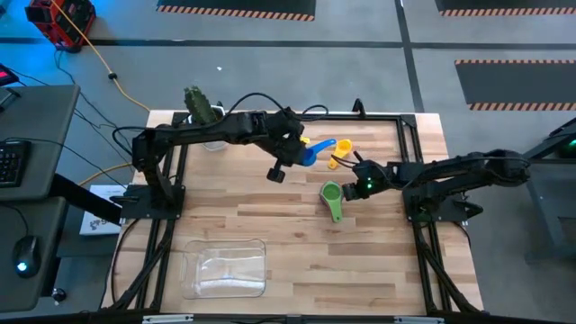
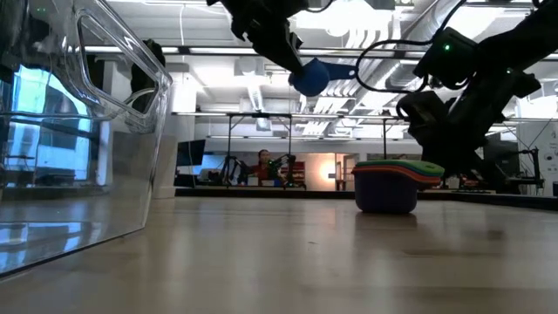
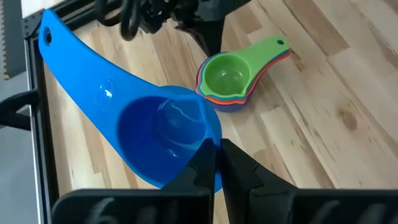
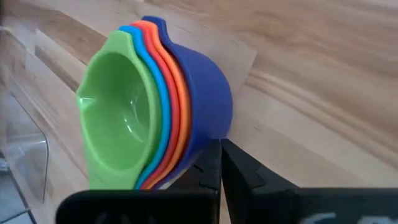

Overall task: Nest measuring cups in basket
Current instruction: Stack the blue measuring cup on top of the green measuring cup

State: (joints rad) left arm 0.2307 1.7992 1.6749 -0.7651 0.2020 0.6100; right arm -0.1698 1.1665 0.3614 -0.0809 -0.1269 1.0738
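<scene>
Several steps left: my left end effector (image 3: 217, 163) pinches the blue cup (image 3: 165, 134); next, seat it in the nested stack (image 1: 332, 194) mid-surface, basket (image 1: 225, 267) waiting near the front-left corner.

The high view looks straight down on the pale wooden plank tabletop (image 1: 270, 216). The low view faces level across it. Each wrist view sits close behind its end effector; all four share the green-topped nested plastic cup stack (image 1: 332, 193).

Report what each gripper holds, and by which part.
Left gripper pinches the blue cup by its bowl rim, lifted. Right gripper is at the nested stack; a grip cannot be told.
</scene>
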